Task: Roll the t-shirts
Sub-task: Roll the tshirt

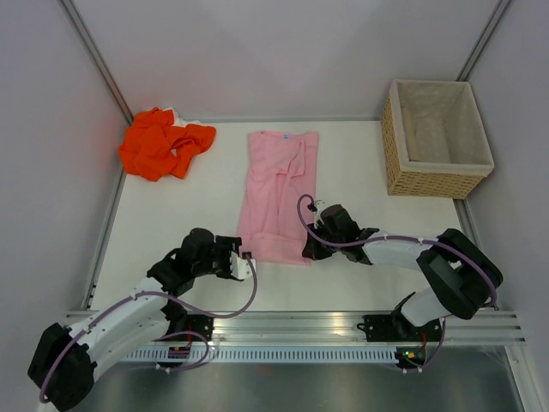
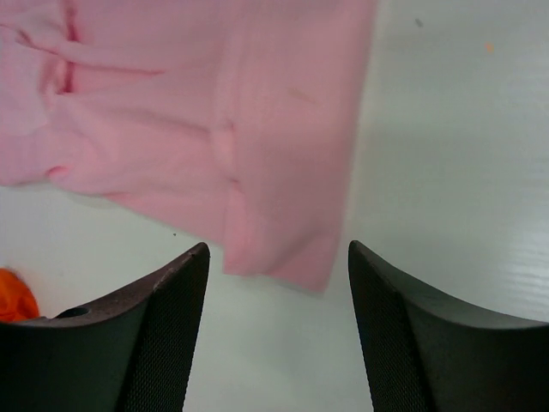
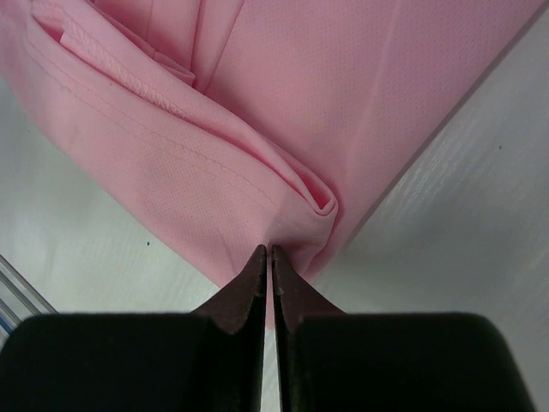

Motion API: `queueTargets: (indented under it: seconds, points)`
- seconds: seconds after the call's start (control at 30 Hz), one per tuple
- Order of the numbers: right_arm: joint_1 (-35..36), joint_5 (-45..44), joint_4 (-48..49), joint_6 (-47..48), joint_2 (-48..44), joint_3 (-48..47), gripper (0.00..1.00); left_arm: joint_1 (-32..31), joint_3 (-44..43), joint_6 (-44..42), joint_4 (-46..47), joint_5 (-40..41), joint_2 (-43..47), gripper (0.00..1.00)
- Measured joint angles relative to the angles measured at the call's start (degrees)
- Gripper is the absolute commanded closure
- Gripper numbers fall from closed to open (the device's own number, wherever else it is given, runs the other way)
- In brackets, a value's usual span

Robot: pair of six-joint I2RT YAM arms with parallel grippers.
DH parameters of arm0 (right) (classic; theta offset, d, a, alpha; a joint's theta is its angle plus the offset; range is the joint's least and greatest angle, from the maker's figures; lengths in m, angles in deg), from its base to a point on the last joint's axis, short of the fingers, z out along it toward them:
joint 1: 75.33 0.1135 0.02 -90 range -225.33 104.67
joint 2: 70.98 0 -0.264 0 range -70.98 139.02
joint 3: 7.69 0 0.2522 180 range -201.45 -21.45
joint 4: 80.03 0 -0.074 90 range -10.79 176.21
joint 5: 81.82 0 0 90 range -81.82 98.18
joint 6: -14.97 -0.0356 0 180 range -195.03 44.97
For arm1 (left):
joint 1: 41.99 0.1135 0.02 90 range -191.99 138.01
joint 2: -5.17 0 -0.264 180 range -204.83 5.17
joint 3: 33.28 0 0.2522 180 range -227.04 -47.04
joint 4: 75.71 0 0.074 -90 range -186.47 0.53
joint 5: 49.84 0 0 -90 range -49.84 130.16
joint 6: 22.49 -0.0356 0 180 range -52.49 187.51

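Heads up: your right jaws only pinch the pink t-shirt [image 3: 343,103] corner and the left jaws are apart, so rolling now could skew it.

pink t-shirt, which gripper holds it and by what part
The right gripper pinches the pink t-shirt by the folded edge at its near right corner; the left gripper holds nothing.

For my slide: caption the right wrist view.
Right gripper closed on a fold of the pink t-shirt, white table beneath.
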Motion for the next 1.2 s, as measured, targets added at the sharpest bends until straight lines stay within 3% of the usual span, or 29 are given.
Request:
queueTargets:
  seconds: [0.13, 0.3, 0.5, 0.57, 0.73, 0.8, 0.97, 1.0, 1.03, 1.2]
  points:
    - [0.0, 0.1, 0.3, -0.2, 0.0, 0.2, 0.89, -0.1, 4.3, -7.6, -3.3, -0.1, -2.3, 0.28]
    - [0.0, 0.2, 0.3, -0.1, 0.0, 0.2, 0.89, -0.1, 3.2, -9.6, -3.4, 0.0, -6.9, 0.28]
    - [0.0, 0.2, 0.3, 0.2, 0.0, 0.2, 0.89, -0.1, 1.5, -10.1, 0.1, 0.6, -13.2, 0.42]
    - [0.0, 0.3, 0.3, 0.5, -0.1, 0.2, 0.88, -0.1, 0.5, -10.5, 1.2, 0.8, -15.7, 0.48]
    - [0.0, 0.9, -1.2, 3.4, -2.6, 0.2, 0.83, -0.1, -2.1, -10.9, 2.9, 2.6, -22.0, 0.85]
    - [0.0, 1.3, -1.7, 6.4, -5.7, 0.2, 0.79, -0.1, -2.4, -10.9, 2.6, 3.0, -22.8, 0.97]
    - [2.5, 0.0, -1.2, 18.1, -16.3, 0.6, 0.67, -0.1, -3.8, -9.7, -0.5, 3.0, -22.9, 0.98]
    - [4.3, -0.9, -0.5, 22.3, -19.0, 1.1, 0.61, -0.1, -4.3, -9.0, -1.5, 3.0, -22.9, 0.98]
    - [7.0, -1.4, 0.1, 27.1, -22.0, 1.9, 0.61, -0.1, -5.0, -8.3, -2.4, 3.0, -22.9, 0.98]
    - [16.0, -8.1, -0.9, 42.1, -22.7, 4.1, 0.55, -0.1, -6.6, -6.1, -4.9, 3.0, -22.9, 0.98]
